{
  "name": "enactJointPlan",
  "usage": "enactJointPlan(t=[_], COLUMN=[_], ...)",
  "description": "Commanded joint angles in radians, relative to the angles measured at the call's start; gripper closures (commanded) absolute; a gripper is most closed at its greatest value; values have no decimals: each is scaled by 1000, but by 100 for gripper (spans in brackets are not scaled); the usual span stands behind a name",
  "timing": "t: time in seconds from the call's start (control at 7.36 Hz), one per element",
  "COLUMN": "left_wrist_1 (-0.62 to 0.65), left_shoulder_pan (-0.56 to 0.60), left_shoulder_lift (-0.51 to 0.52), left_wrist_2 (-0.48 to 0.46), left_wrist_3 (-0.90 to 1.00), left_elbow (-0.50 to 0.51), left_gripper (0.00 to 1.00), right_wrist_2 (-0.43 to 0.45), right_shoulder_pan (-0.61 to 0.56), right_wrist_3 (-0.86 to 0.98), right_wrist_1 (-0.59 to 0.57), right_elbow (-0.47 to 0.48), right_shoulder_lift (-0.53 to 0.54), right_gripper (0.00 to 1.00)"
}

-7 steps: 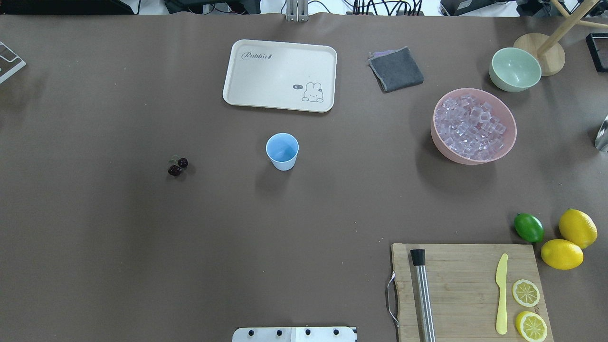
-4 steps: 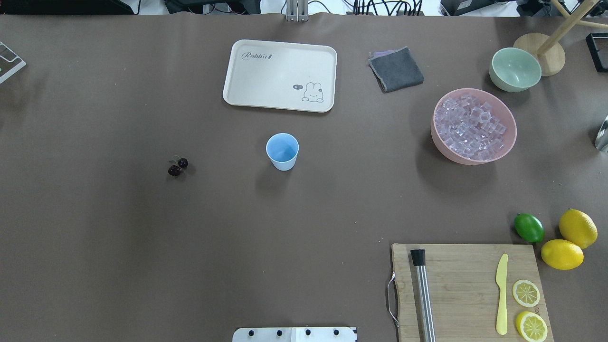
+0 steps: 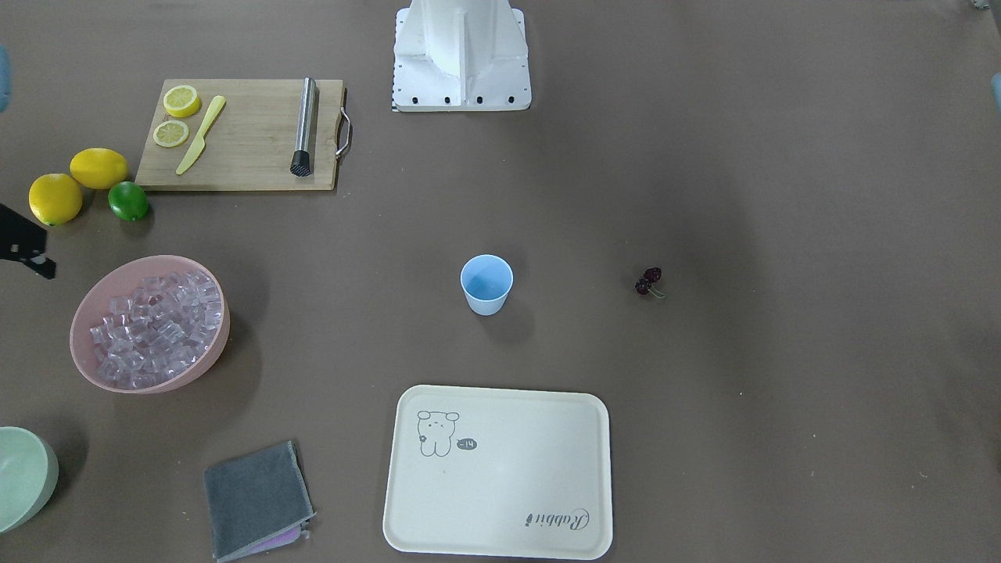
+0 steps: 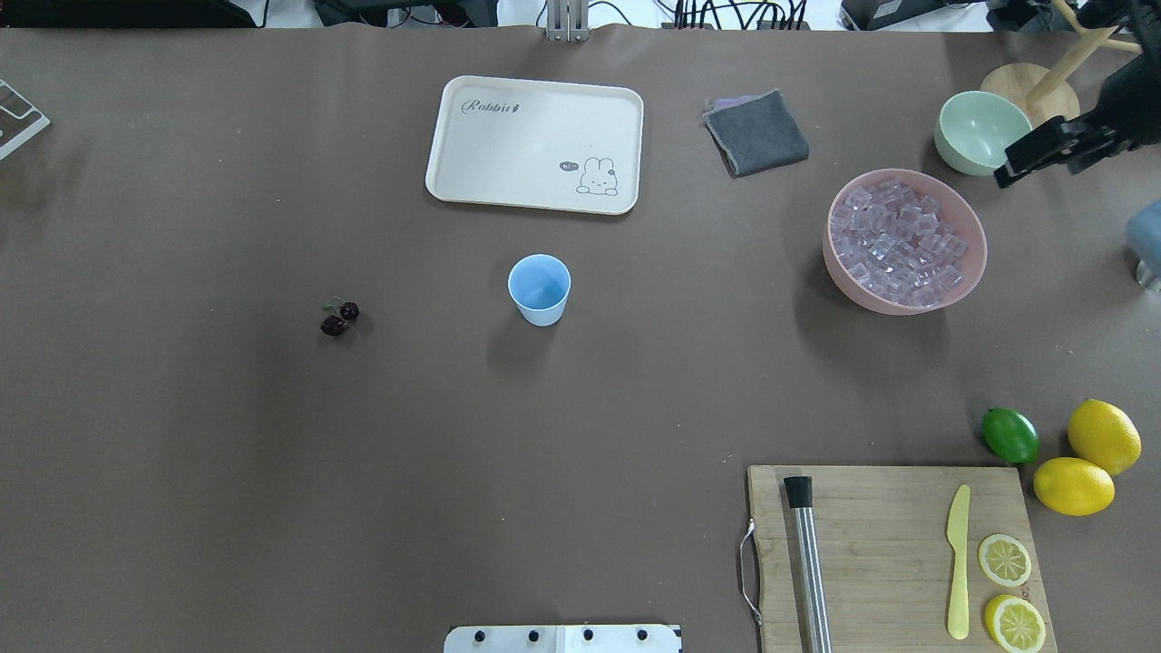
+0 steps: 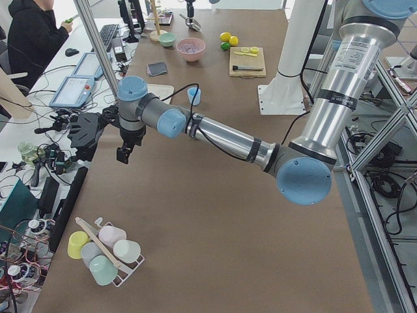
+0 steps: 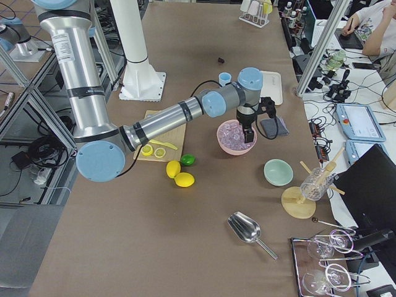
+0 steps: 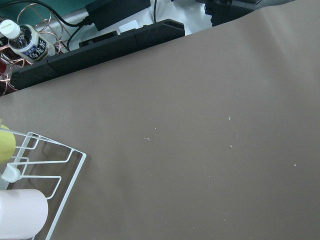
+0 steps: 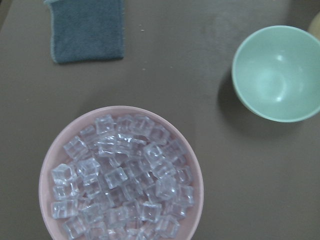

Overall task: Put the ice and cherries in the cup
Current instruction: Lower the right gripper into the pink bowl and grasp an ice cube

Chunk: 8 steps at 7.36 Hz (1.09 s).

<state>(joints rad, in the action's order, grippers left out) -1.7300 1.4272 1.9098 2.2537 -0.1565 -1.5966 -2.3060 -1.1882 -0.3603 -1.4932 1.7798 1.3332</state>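
The light-blue cup [image 4: 540, 288] stands upright and empty mid-table, also in the front view [image 3: 486, 284]. The dark cherries [image 4: 338, 318] lie on the table to its left, apart from it. The ice [image 4: 902, 240] fills the wide pink bowl [image 4: 970, 281]; the right wrist view looks down on it [image 8: 120, 185]. My right gripper [image 4: 1020, 168] hangs above the table just beyond the pink bowl, near the green bowl; it is open. My left gripper [image 5: 122, 155] shows only in the left side view, far from the cup; it is open too.
A pale green bowl [image 4: 984, 131] and a wooden stand [image 4: 1034, 100] are behind the pink bowl. There is a grey cloth [image 4: 756, 131], a cream tray [image 4: 535, 143], a cutting board [image 4: 893, 553] with muddler, knife and lemon slices, and a lime [image 4: 1009, 434].
My right arm has come into the overhead view at the far right, near the green bowl. The cup, cherries and ice have not moved.
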Motion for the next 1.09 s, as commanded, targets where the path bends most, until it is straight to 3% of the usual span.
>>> enactJointPlan(t=[0.0,0.14,0.54,0.95], left_wrist_1=[-42,-61,-71,-74], left_shoulder_pan=[-10,-10,-17,-24], left_shoulder_lift=[-8,-8,-8,-3], left_wrist_2=[-2,0,-2,-2], left_wrist_3=[-37,-37,-37,-38], left_elbow=[10,35,43,56], left_gripper=[2,2,2,2], right_wrist_2=[49,56,210,223], right_shoulder_pan=[99,120,246,257], right_wrist_3=[-51,-74,-173,-164], right_wrist_1=[278,334,338,361], right_elbow=[-191,-230,-215,-247], right_shoulder_lift=[-31,-37,-63,-52], right_gripper=[2,2,2,2])
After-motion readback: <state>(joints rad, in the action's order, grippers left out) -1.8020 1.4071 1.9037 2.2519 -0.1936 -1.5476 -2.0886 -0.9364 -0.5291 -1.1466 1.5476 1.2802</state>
